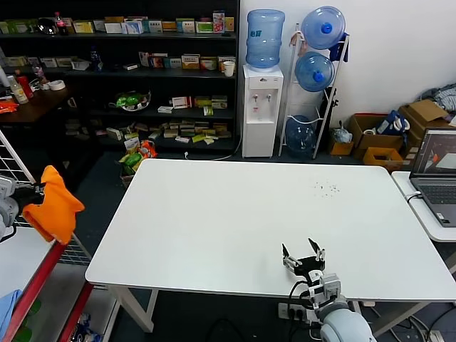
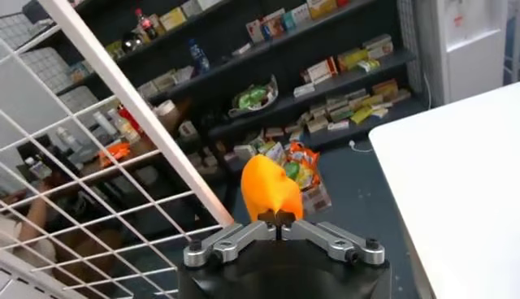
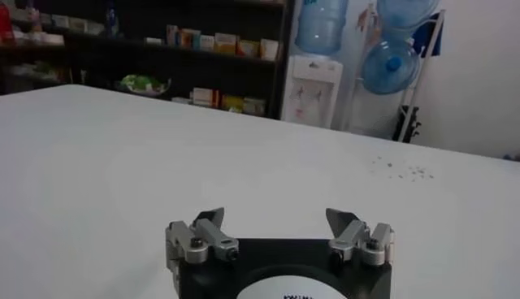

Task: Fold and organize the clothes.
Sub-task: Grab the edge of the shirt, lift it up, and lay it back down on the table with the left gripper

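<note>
The orange T-shirt [image 1: 53,205] hangs bunched from my left gripper [image 1: 37,190] at the far left, off the white table [image 1: 214,228], beside a white wire rack. In the left wrist view the left gripper [image 2: 278,218] is shut on a fold of the orange T-shirt [image 2: 268,187], which hangs over the dark floor. No lettering shows on the T-shirt. My right gripper [image 1: 304,254] is open and empty over the table's near edge at the right; in the right wrist view it [image 3: 276,223] faces across the bare tabletop [image 3: 244,154].
A white wire rack [image 2: 122,162] with a red-edged frame [image 1: 35,285] stands left of the table, with a blue cloth [image 1: 7,303] low on it. A laptop [image 1: 436,167] sits on a side table at right. Shelves, a water dispenser [image 1: 261,107] and boxes stand behind.
</note>
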Controlling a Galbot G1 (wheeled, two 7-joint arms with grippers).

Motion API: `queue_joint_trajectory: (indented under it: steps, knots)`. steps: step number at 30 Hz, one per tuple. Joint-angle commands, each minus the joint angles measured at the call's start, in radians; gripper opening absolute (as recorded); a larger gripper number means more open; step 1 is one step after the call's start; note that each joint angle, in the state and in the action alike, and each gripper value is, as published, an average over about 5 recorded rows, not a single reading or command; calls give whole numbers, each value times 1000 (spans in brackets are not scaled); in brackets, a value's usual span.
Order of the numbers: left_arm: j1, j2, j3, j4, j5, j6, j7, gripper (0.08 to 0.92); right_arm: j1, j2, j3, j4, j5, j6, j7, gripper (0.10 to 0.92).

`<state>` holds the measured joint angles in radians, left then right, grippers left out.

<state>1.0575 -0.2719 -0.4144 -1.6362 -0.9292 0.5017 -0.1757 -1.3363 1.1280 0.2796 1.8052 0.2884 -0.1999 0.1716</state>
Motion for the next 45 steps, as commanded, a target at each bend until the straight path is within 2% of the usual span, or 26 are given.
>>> queue_joint_trajectory:
  steps: [1,5,11,15,31,42,45]
  knots:
    - [-4,-207,81,-49,89,-10,-43,92,-21,3,3,1,-23,5,-2,823]
    - [23,-305,115,-111,107,-7,-71,92,-38,5,13,2,-35,7,-1,823]
    - [23,-377,168,-235,17,18,-149,92,-62,18,27,1,-77,15,-1,823]
    - [-7,-452,224,-254,-13,23,-191,92,-72,22,37,-1,-89,22,-4,823]
    - [-109,-1074,353,5,306,-88,-222,92,-144,0,131,13,-112,92,-35,823]
    - [-131,-1353,459,115,439,-151,-239,92,-171,-21,183,9,-86,98,-35,823]
    - [-124,-1386,471,145,455,-176,-245,92,-167,-21,187,0,-74,93,-32,823]
